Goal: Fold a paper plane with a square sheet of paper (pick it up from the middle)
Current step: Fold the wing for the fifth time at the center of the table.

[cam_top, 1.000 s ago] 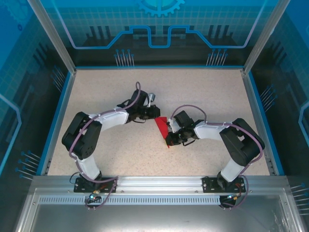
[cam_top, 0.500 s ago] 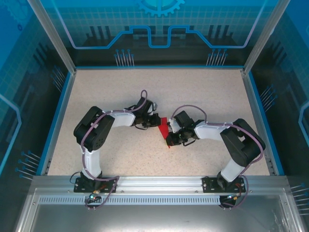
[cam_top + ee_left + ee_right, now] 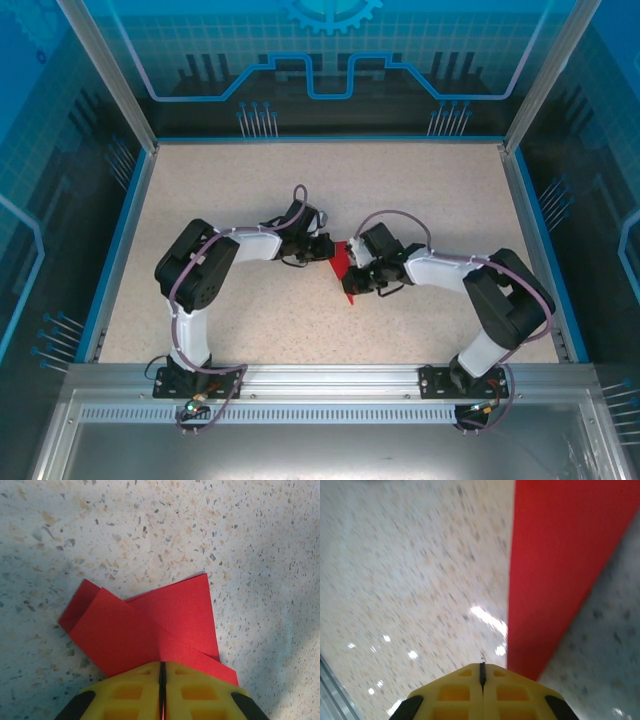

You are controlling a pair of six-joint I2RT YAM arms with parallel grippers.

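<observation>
The square sheet of paper (image 3: 343,264) is bright red and folded into a narrow pointed shape. It lies mid-table between the two arms, its tip toward the near edge. In the left wrist view the sheet of paper (image 3: 150,622) shows overlapping diagonal flaps. My left gripper (image 3: 161,666) is shut on its near edge, with red showing in the slit between the yellow fingers. From above, the left gripper (image 3: 328,254) meets the paper's left side. My right gripper (image 3: 354,279) is shut at its right side. In the blurred right wrist view the sheet of paper (image 3: 560,570) runs beside the right gripper (image 3: 481,666), whose jaws hold nothing.
The speckled tabletop (image 3: 250,190) has a blue raised border (image 3: 118,240) at left, right and back. An aluminium rail (image 3: 330,380) with the arm bases runs along the near edge. Both arms reach inward and almost meet at the centre.
The left gripper came down to the paper's edge and closed on it. The right gripper shifted slightly away from the near edge. The paper looks narrower from above.
</observation>
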